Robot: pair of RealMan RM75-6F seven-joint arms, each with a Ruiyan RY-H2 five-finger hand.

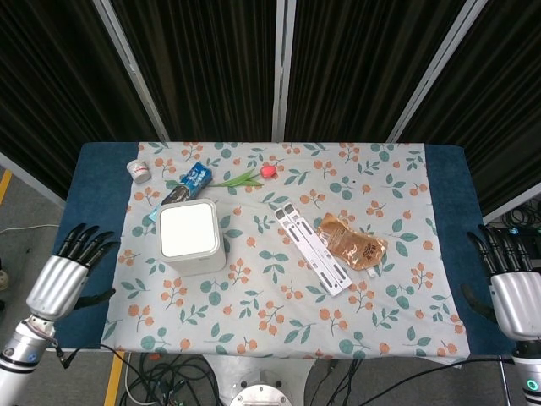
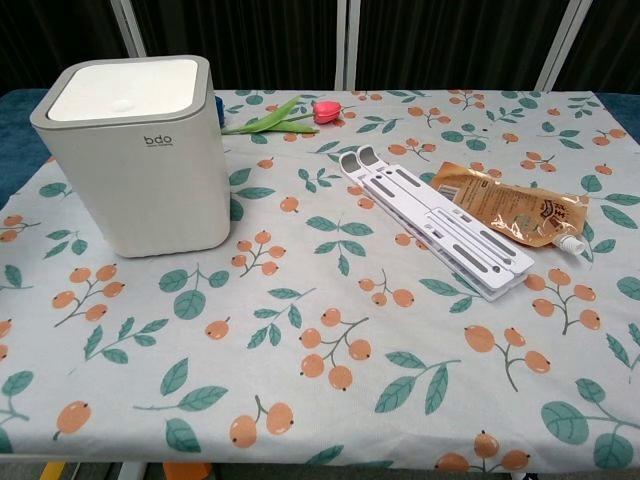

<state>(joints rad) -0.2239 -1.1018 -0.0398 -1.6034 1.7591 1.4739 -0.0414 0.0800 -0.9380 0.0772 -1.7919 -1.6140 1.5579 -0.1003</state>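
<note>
From the head view, the left robot hand [image 1: 61, 275] hangs off the counter's [image 1: 93, 220] left edge, fingers spread and holding nothing. The right robot hand [image 1: 511, 292] waits off the right edge, likewise released and empty. The thing nearest the left robot hand is the white bin [image 1: 192, 236], standing upright on the floral cloth [image 1: 279, 304] in its left half, well apart from both hands. Behind it lie a blue tube [image 1: 194, 178], a small white cup [image 1: 139, 171] and a pink tulip [image 1: 267, 172]; to its right lie a white folding stand [image 1: 309, 247] and, touching that, a brown pouch [image 1: 353, 245].

From the chest view, neither hand shows. The bin [image 2: 135, 150] reads as a rigid plastic box with smooth, probably slippery walls and a flat lid; it looks bulky but likely light. Its width suggests taking it across two opposite side walls, low enough not to tip it. The stand [image 2: 430, 225] looks stiff and thin; the pouch [image 2: 515, 210] soft and crinkly.
</note>
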